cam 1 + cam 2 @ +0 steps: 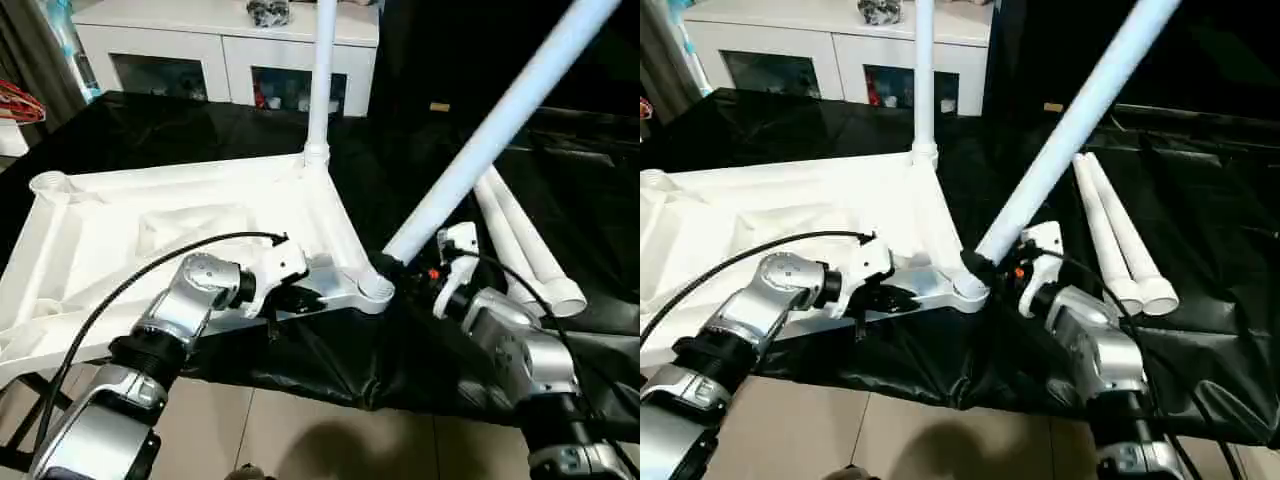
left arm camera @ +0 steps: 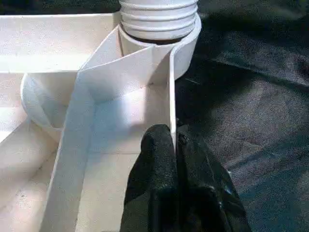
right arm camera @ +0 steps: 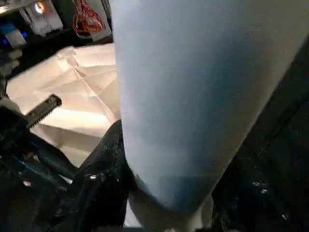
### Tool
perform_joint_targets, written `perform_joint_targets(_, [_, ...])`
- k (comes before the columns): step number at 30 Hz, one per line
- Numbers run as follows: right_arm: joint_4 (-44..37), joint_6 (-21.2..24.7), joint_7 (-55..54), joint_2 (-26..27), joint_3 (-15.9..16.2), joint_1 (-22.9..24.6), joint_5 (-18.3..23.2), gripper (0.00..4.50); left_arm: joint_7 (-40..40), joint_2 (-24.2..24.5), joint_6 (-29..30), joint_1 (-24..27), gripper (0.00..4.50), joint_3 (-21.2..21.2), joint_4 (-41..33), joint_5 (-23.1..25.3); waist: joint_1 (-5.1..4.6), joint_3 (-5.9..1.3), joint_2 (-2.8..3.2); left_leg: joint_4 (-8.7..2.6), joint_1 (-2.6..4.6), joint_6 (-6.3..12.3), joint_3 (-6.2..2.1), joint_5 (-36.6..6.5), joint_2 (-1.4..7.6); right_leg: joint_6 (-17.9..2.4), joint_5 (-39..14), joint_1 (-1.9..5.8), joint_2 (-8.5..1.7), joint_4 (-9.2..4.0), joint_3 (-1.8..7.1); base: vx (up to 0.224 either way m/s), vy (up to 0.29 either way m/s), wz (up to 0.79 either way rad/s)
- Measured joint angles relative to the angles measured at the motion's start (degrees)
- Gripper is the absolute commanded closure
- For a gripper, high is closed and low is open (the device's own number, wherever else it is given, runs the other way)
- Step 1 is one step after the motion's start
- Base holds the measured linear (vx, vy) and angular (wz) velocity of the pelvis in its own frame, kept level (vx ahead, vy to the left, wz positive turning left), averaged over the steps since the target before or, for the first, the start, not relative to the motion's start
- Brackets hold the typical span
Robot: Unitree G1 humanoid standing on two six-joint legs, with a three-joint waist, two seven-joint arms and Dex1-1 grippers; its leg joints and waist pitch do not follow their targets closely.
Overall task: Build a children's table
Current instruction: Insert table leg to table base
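Note:
The children's table top (image 1: 120,240) lies upside down on a black cloth, ribbed underside up. One white leg (image 1: 322,80) stands upright in its far right corner socket. My left gripper (image 1: 303,296) is shut on the thin rim wall (image 2: 170,96) close to the near right socket (image 1: 377,289). My right gripper (image 1: 398,268) is shut around the lower end of a second leg (image 1: 500,120), which leans up and to the right. The left wrist view shows that leg's threaded end (image 2: 159,19) at the socket. A black finger (image 3: 104,174) presses against the rim wall.
Two more white legs (image 1: 525,250) lie side by side on the black cloth (image 1: 590,200) to my right. A white glass-doored cabinet (image 1: 230,50) stands behind. The cloth's front edge hangs over tiled floor (image 1: 300,430). A red wire object (image 1: 20,100) sits far left.

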Motion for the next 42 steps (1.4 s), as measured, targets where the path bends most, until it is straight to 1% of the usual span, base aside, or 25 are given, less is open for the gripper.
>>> perform_joint_targets(3, [-1.5, -0.9, -0.4, -0.7, 2.0, 0.0, -2.5, 2.62, 0.0, 0.0, 0.0, 0.0, 4.5, 0.0, 0.1, 0.0, -0.06, 0.0, -0.01, 0.0, 0.04, 0.0, 0.0, 0.0, 0.0, 0.0, 0.0, 0.03, 0.0, 0.0, 0.0, 0.0, 0.0, 0.0])
perform_joint_targets(7, [-2.1, -1.3, -0.3, -1.8, 4.0, -0.5, -4.6, 2.62, 0.0, 0.1, 0.0, 0.0, 4.5, 0.0, 0.1, 0.0, -0.16, -0.02, -0.08, -0.02, 0.09, 0.0, 0.0, 0.0, -0.01, 0.0, 0.0, 0.07, 0.0, -0.04, 0.0, 0.0, 0.0, 0.0])
perform_joint_targets(10, [-2.1, -1.2, 0.2, -2.3, 4.7, -1.1, -5.2, 2.62, 0.0, 0.2, -0.1, 0.0, 4.5, 0.0, 0.2, 0.1, -0.24, -0.02, -0.19, -0.02, 0.1, 0.0, 0.0, 0.0, -0.01, 0.0, 0.0, 0.08, 0.0, -0.03, 0.0, 0.0, 0.0, 0.0])
perform_joint_targets(12, [-1.5, -0.5, 1.2, -3.3, 6.1, -2.5, -6.2, 2.62, -0.1, 0.3, -0.1, 0.0, 4.5, 0.0, 0.2, 0.1, -0.3, -0.07, -0.31, -0.03, 0.12, 0.0, 0.0, 0.0, -0.01, 0.0, 0.0, 0.08, 0.0, -0.04, 0.0, 0.0, 0.0, 0.0])
perform_joint_targets(14, [-0.3, -0.1, 2.5, -3.6, 6.7, -3.5, -6.9, 2.62, -0.4, 0.4, -0.1, 0.0, 4.5, -0.1, 0.2, 0.2, -0.32, -0.14, -0.48, -0.06, 0.13, 0.0, -0.01, 0.0, -0.01, 0.0, 0.0, 0.08, 0.0, -0.04, 0.0, 0.0, 0.0, 0.0])
perform_joint_targets(18, [1.9, 0.0, 6.6, -4.6, 7.3, -5.0, -6.9, 2.62, -1.8, 1.0, -0.2, 0.0, 4.5, -0.5, 0.1, 0.3, -0.27, -0.53, -1.15, -0.21, 0.17, -0.01, 0.0, 0.0, -0.02, 0.1, -0.1, 0.09, 0.0, -0.09, 0.0, 0.0, 0.0, 0.0])
perform_joint_targets(20, [2.5, -0.1, 7.9, -4.9, 7.5, -5.4, -6.8, 2.62, -2.3, 1.3, -0.4, 0.0, 4.5, -0.5, 0.1, 0.3, -0.27, -0.54, -1.25, -0.21, 0.17, -0.01, 0.0, 0.0, -0.02, 0.1, -0.1, 0.1, 0.0, -0.1, 0.0, 0.0, 0.0, 0.0])
perform_joint_targets(23, [4.6, -1.8, 13.5, -6.4, 8.5, -6.7, -6.5, 2.62, -4.8, 2.5, -0.8, 0.0, 4.5, -1.1, -0.5, 0.2, -0.23, -0.53, -1.66, -0.21, 0.18, -0.01, 0.0, 0.0, -0.02, 0.1, -0.1, 0.1, 0.0, -0.1, 0.0, 0.0, 0.0, 0.0])
perform_joint_targets(25, [4.9, -2.5, 16.5, -6.9, 8.9, -6.7, -6.4, 2.62, -6.6, 3.4, -1.1, 0.2, 4.5, -1.2, -1.1, 0.2, -0.16, -0.54, -1.99, -0.22, 0.16, -0.02, -0.01, 0.0, -0.01, 0.1, -0.1, 0.1, 0.0, -0.11, 0.0, 0.0, 0.0, 0.0])
perform_joint_targets(30, [4.8, -4.1, 21.6, -8.3, 10.4, -6.7, -6.1, 2.62, -9.5, 5.0, -1.6, 0.3, 4.5, -2.2, -2.4, 0.2, 0.0, -0.45, -2.38, -0.22, 0.13, -0.01, 0.0, 0.0, -0.02, 0.1, -0.1, 0.11, 0.0, -0.17, 0.0, 0.0, 0.0, 0.0])
perform_joint_targets(35, [5.3, -5.7, 23.0, -8.3, 10.6, -6.6, -6.1, 2.62, -10.3, 5.2, -2.1, 0.2, 4.5, -2.2, -2.1, 0.2, 0.04, -0.44, -2.4, -0.23, 0.16, -0.01, -0.01, 0.0, -0.02, 0.1, -0.1, 0.13, 0.0, -0.15, 0.0, 0.0, 0.0, 0.0])
perform_joint_targets(38, [6.1, -6.3, 22.7, -7.9, 10.5, -6.6, -6.2, 2.62, -9.9, 4.6, -2.4, 0.0, 4.5, -2.1, -1.1, 0.2, 0.04, -0.44, -2.4, -0.23, 0.33, -0.02, -0.01, 0.0, -0.02, 0.1, -0.1, 0.29, 0.0, -0.16, 0.0, 0.0, 0.0, 0.0])
perform_joint_targets(40, [9.0, -6.9, 19.5, -6.1, 9.2, -7.7, -6.8, 2.62, -7.4, 3.6, -1.4, -1.0, 4.5, -1.7, 0.7, 0.5, -0.17, -0.42, -2.41, -0.21, 0.56, -0.03, -0.02, 0.0, -0.02, 0.1, -0.1, 0.45, 0.0, -0.13, 0.0, 0.0, 0.0, 0.0])
perform_joint_targets(42, [12.3, -7.6, 14.4, -4.1, 8.1, -9.5, -7.3, 2.62, -4.4, 2.4, 0.4, -2.1, 4.5, -1.1, 1.9, 1.1, -0.44, -0.22, -2.4, -0.2, 0.55, -0.03, -0.05, 0.0, -0.02, 0.1, -0.1, 0.42, 0.0, -0.24, -0.06, 0.0, 0.0, 0.0])
